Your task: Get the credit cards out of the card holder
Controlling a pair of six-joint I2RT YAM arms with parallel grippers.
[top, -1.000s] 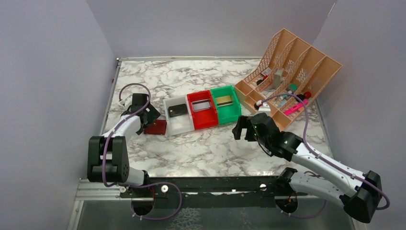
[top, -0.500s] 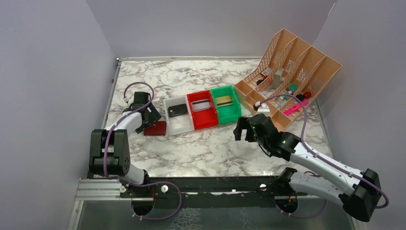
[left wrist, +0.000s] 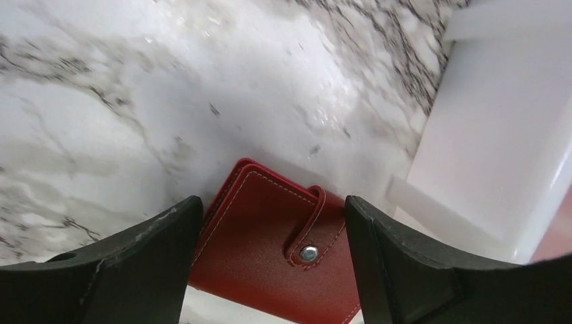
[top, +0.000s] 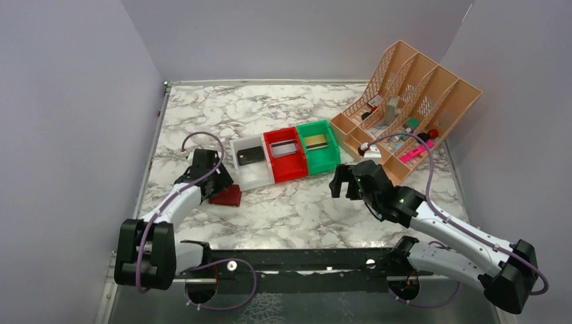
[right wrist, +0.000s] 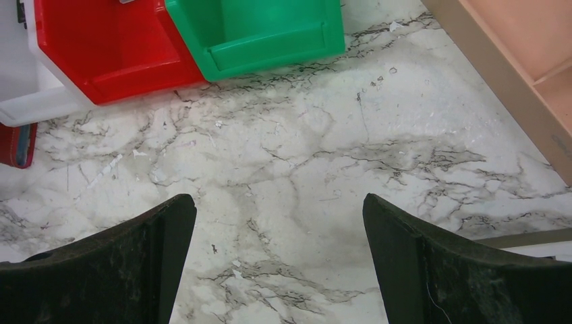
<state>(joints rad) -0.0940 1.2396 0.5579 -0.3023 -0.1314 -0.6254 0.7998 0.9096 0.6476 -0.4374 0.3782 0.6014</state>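
Dragged the card holder point(top: 226, 196) nearer the front, now just by the white bin's point(top: 256, 178) near corner. Lying snapped shut on the worktop point(top: 297, 209) between the narrowing left jaws; can't tell if clamped. Nothing in the wide-apart right jaws. Looks like credit cards point(top: 251, 155) already binned, honestly.

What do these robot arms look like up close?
The left arm and right arm are white tubes between chunky black joints, each trailed by a purple cable. Their fingers are broad matte-black wedges with pale scuffed edges.
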